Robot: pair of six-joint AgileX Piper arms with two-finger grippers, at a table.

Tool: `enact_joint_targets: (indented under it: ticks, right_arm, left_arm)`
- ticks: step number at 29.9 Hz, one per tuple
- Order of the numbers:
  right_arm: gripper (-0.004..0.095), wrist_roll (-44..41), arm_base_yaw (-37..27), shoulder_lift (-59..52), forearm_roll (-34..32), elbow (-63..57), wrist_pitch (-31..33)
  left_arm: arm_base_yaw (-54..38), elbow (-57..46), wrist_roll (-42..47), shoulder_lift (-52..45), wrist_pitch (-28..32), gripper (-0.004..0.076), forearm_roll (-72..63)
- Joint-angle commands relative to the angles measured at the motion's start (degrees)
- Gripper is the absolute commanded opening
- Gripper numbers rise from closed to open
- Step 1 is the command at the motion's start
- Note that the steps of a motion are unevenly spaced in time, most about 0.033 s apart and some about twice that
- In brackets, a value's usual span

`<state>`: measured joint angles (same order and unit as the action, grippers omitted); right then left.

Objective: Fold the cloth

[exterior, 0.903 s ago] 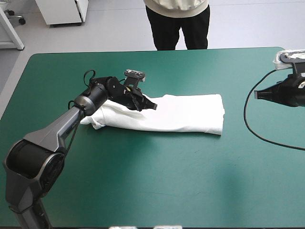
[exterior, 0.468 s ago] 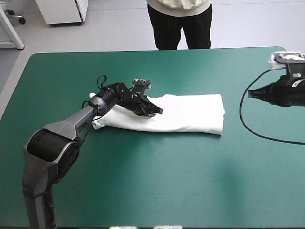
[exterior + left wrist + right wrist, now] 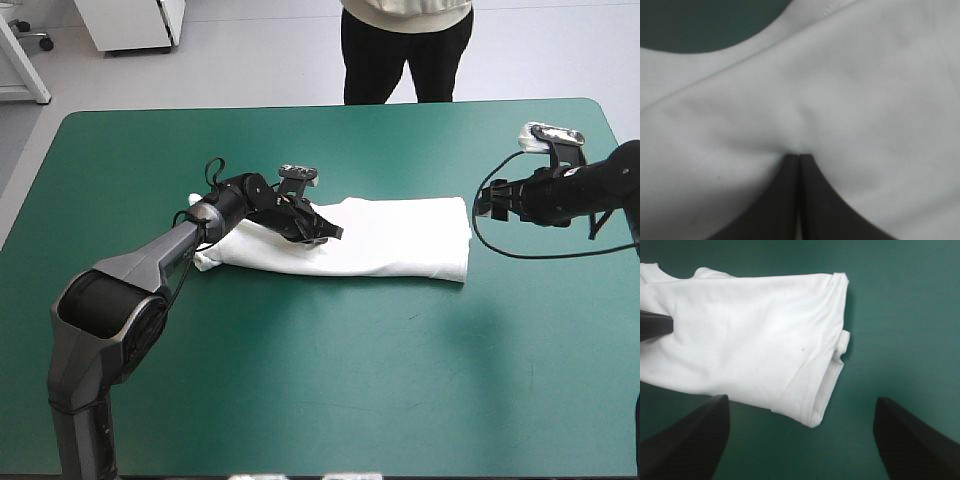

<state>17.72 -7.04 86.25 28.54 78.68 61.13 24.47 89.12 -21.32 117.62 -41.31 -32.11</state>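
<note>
The white T-shirt [image 3: 400,240] lies folded into a long band across the middle of the table. My left gripper [image 3: 335,232] rests over its left part, its fingers meeting in a point with the cloth [image 3: 865,90] puckered at their tips [image 3: 799,156]. Just off the shirt's right end, well above the table, my right gripper [image 3: 488,200] stands open. In the right wrist view the shirt's right end [image 3: 755,335] lies ahead of the open right gripper [image 3: 801,398], and a left finger [image 3: 655,324] shows on the cloth farther along.
The teal-green cover [image 3: 330,380] surrounds the shirt on all sides. The table's right edge [image 3: 618,130] runs close behind my right arm.
My right arm has swung in from the table's right edge toward the shirt's right end, and its fingers have opened. My left gripper earlier shifted slightly right, drawing the shirt's left end along.
</note>
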Motion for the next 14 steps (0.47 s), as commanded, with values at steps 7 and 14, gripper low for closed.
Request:
enact_joint_targets:
  ticks: [7, 14]
  right_arm:
    - [0.0699, 5.2, -0.4, 11.8, 8.2, 1.1, -2.4]
    - [0.0653, 7.5, -0.2, 19.6, 10.8, 0.6, -2.2]
  left_arm:
    - [0.8, 0.4, -0.6, -1.2, -1.2, -0.0009, -0.1]
    - [0.8, 0.4, -0.6, -1.2, -1.1, -0.0009, 0.0]
